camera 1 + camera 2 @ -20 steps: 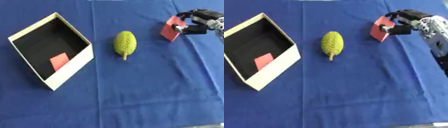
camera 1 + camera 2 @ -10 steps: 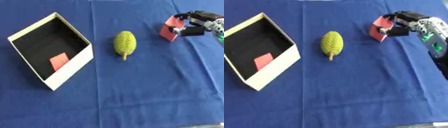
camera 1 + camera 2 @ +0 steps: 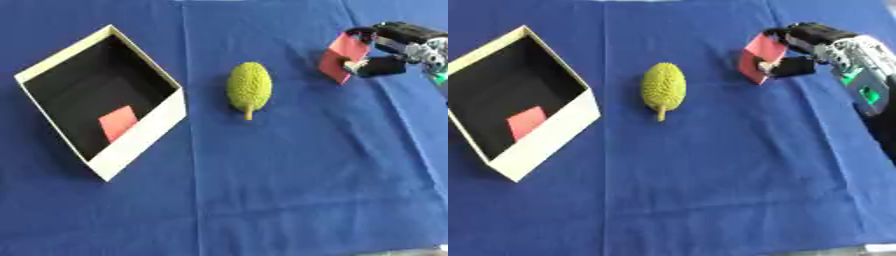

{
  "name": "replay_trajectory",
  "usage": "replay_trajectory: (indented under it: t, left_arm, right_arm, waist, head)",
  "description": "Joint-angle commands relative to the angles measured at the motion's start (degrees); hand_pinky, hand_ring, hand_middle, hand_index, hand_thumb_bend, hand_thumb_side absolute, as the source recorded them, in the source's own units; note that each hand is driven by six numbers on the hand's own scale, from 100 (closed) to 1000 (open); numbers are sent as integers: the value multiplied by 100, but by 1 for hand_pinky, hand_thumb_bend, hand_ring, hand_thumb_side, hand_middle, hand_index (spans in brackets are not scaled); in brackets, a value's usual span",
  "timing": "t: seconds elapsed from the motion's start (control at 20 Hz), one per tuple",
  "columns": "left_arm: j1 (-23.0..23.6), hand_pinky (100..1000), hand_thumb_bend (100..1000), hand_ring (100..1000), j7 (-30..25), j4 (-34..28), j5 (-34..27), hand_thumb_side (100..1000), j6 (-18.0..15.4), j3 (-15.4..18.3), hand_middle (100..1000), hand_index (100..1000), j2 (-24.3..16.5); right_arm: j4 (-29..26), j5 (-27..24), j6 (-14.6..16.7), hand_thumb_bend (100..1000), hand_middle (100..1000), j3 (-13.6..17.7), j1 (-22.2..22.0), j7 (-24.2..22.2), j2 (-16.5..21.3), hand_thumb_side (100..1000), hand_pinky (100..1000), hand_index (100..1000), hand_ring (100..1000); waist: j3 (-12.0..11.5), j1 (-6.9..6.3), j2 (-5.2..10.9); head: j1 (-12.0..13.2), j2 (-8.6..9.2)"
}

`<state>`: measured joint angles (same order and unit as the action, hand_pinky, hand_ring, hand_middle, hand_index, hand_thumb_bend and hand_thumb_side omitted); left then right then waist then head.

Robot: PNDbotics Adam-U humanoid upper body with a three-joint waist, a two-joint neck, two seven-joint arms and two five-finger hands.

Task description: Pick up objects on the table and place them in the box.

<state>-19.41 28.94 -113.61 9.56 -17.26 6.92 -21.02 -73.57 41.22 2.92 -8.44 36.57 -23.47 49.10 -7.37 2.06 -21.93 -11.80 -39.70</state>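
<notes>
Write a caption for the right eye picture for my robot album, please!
Right hand reaches around a red block; green fruit waits beside the box.

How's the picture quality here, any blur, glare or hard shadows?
Left eye view: soft overall, the right hand smeared at its edges around the red block; no glare on the blue cloth. Right eye view: even light, faint shadow under the green spiky fruit, dark interior of the box.

A blue cloth covers the tabletop (image 3: 289,185) from edge to edge. On its left side sits an open cream-walled box (image 3: 140,137) with a black interior. Near the middle lies a bumpy green fruit (image 3: 248,88), its short stem pointing toward the near edge, well apart from the box.
</notes>
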Motion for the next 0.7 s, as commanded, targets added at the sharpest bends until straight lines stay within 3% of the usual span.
replay_trajectory:
  t: [0.05,0.4,0.7]
  left_arm:
    - [-62,702,131,774,-24,-99,-46,717,-1,16,767,813,-62]
    - [-72,703,129,775,-37,-99,-55,718,9,10,765,806,-47]
    - [-80,703,127,777,-39,-99,-63,721,25,8,764,803,-45]
  right_arm:
    - [-102,-123,-89,214,512,32,-72,113,148,526,809,1000,761]
    - [-230,-360,-211,272,491,12,-155,165,167,437,800,999,732]
    - [-178,-528,-391,190,426,33,-165,337,121,457,777,969,666]
  waist:
    - [-5,-12,89]
    - [-9,-12,87]
    - [-19,-27,86]
  head:
    - [-15,90]
    - [-31,87]
    - [-58,95]
